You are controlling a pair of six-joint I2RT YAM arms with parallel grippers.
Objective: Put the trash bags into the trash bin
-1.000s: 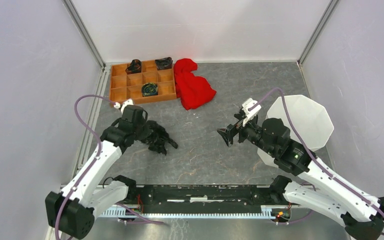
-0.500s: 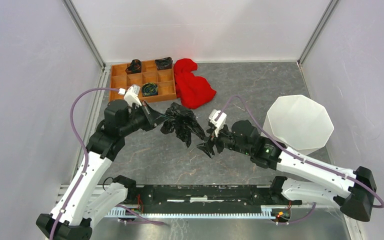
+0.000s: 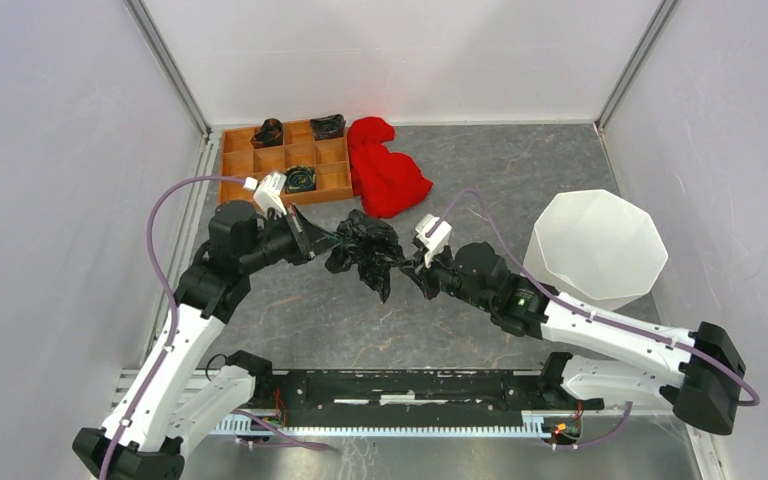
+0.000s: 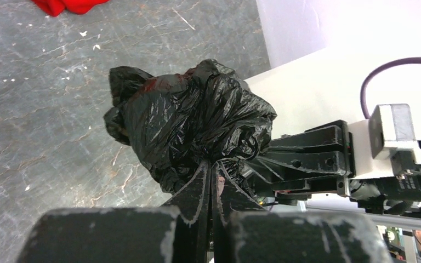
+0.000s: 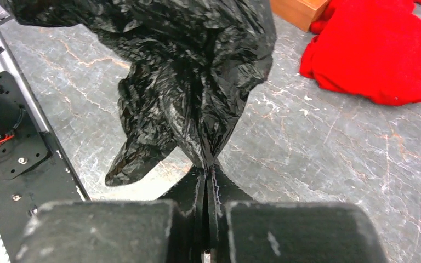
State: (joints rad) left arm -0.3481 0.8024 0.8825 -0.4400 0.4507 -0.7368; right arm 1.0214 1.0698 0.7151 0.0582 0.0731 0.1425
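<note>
- The left gripper [image 4: 211, 172] and right gripper [image 5: 208, 172] are each pinched closed on the trash bag [image 3: 365, 250], held midway between the counter's side edges.
- The trash bin [image 3: 600, 245] stands by the right edge, well apart.
- Risk: opposed pulling could tear the film or slip a pinch.

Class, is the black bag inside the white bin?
No, the trash bag is held up well apart from the trash bin.
</note>
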